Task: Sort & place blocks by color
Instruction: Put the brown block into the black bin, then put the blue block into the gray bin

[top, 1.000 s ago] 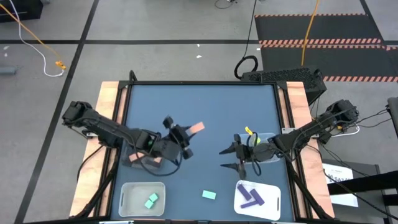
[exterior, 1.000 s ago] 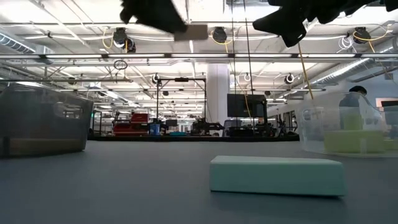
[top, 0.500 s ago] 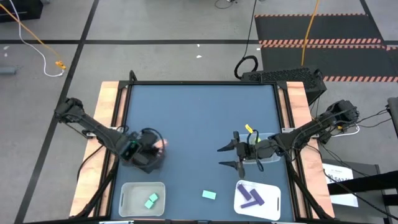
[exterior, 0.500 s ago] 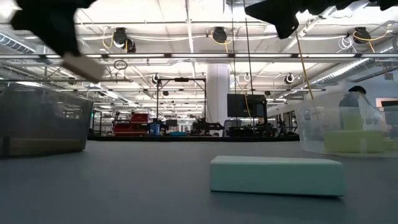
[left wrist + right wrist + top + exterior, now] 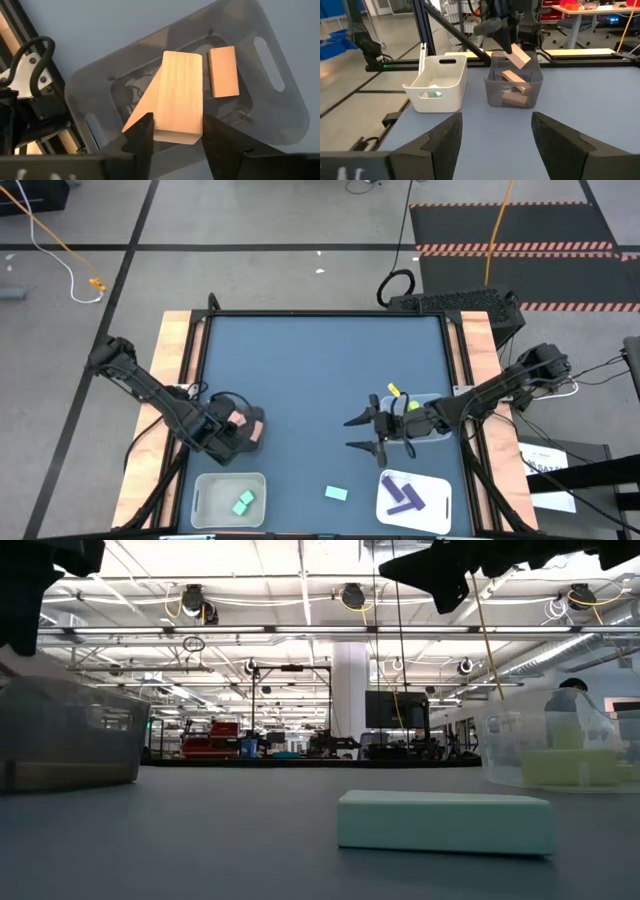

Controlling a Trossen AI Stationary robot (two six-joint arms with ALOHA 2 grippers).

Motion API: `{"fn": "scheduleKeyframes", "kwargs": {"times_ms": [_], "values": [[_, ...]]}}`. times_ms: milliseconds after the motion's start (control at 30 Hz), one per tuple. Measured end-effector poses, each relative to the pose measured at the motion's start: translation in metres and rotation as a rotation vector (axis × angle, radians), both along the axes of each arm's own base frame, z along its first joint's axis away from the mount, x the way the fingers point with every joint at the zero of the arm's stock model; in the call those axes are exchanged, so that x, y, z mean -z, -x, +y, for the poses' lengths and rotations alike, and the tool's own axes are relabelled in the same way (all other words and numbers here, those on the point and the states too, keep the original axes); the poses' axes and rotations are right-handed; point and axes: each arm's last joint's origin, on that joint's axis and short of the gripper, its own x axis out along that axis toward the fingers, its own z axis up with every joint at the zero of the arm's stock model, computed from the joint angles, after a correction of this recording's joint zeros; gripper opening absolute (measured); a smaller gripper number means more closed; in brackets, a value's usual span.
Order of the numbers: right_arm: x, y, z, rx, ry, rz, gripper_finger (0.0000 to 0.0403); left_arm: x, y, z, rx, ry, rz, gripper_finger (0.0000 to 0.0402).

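My left gripper is shut on a salmon-orange bar above the grey see-through bin at the table's left. Two more salmon bars lie inside that bin. My right gripper is open and empty, in the air beside the clear bin that holds yellow-green blocks. A mint-green block lies flat on the table near the front edge; it also shows in the low view. My left gripper pinches the salmon bar's end between its two fingers, one on each long side. The fingers come from above, pointing down. The bar hangs tilted below the fingers, clear of the bin and the blocks in it.
A white bin with mint-green blocks stands at the front left. A white tray with purple blocks stands at the front right. The blue table top between the arms and toward the far edge is bare.
My left gripper has carried the salmon bar from the table's middle toward the left and near edges, to a place above the grey bin, and has turned about so that the bar now points down. It has stayed shut on the bar.
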Motion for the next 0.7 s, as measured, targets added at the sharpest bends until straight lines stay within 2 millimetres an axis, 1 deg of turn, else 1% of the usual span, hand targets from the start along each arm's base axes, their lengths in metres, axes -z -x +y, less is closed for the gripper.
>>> {"fn": "scheduleKeyframes", "kwargs": {"times_ms": [200, 300, 400, 467, 567, 633, 700], "values": [[0.002, -0.001, 0.0, 0.002, -0.002, 0.003, 0.0228, 0.0, 0.0, 0.0, -0.002, 0.007, 0.002, 0.0214], [0.002, -0.001, 0.0, 0.002, -0.001, 0.004, 0.0228, 0.0, 0.0, 0.0, -0.003, 0.012, 0.006, 0.0236], [0.002, -0.001, 0.0, 0.002, -0.001, 0.004, 0.0228, 0.0, -0.002, -0.001, -0.003, 0.016, -0.013, 0.0247], [0.002, -0.001, 0.0, 0.002, -0.001, 0.004, 0.0228, -0.001, -0.006, -0.001, 0.024, -0.005, -0.065, 0.025], [0.002, -0.001, 0.0, 0.002, -0.001, 0.005, 0.0228, -0.01, -0.016, -0.004, 0.105, -0.066, -0.198, 0.0251], [0.002, -0.001, 0.0, 0.002, 0.002, 0.006, 0.0228, -0.017, -0.026, -0.008, 0.193, -0.111, -0.309, 0.0251], [0.004, -0.001, 0.0, 0.003, 0.01, 0.023, 0.0228, -0.023, -0.038, -0.014, 0.33, -0.151, -0.418, 0.0252]]}}
